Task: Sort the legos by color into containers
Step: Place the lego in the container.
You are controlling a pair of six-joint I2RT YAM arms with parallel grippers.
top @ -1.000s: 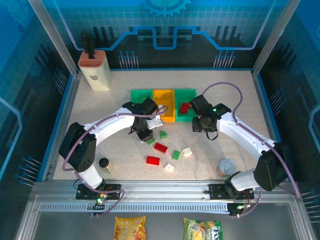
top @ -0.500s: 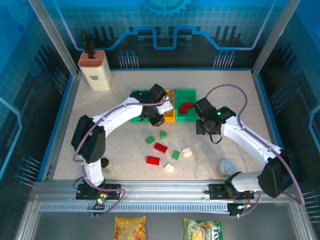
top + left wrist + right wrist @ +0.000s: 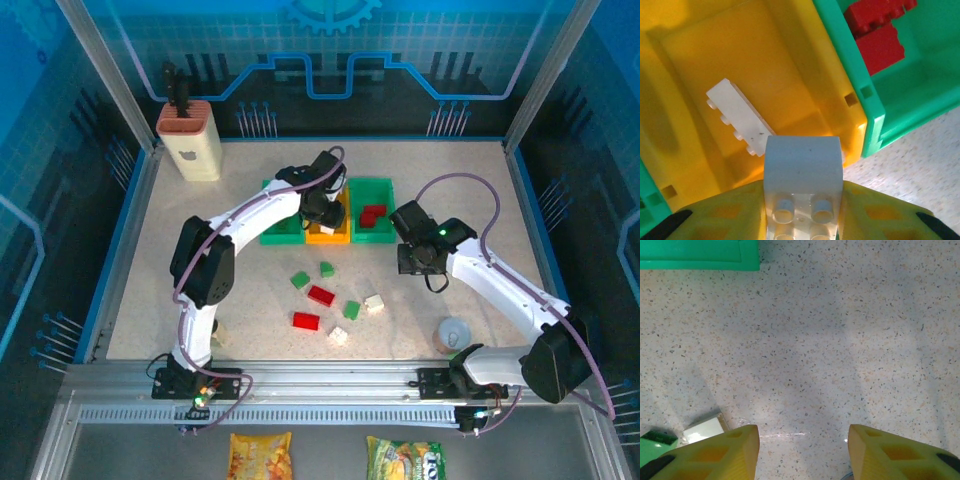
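Note:
My left gripper (image 3: pixel 325 205) hangs over the orange-yellow middle bin (image 3: pixel 327 236) of the three joined containers. It is shut on a white brick (image 3: pixel 803 170), whose studs face the camera between the yellow fingers (image 3: pixel 725 215). Another white brick (image 3: pixel 739 117) lies inside that yellow bin (image 3: pixel 835 85). Red bricks (image 3: pixel 877 30) lie in the right green bin (image 3: pixel 372 235). My right gripper (image 3: pixel 415 255) stands open over bare table, with nothing between its fingers (image 3: pixel 715 452). Loose legos lie below: green (image 3: pixel 300 280), red (image 3: pixel 321 295), white (image 3: pixel 374 302). A white brick (image 3: pixel 702 430) sits by my right gripper's left finger.
The left green bin (image 3: pixel 275 236) is partly hidden by my left arm. A beige holder (image 3: pixel 190 140) stands at the far left corner. A grey cup (image 3: pixel 453 335) sits near the right arm's base. Blue walls ring the table.
My left gripper has carried the white brick from beside the loose bricks up and back over the yellow bin. My right gripper has drifted slightly toward the near right, away from the right green bin.

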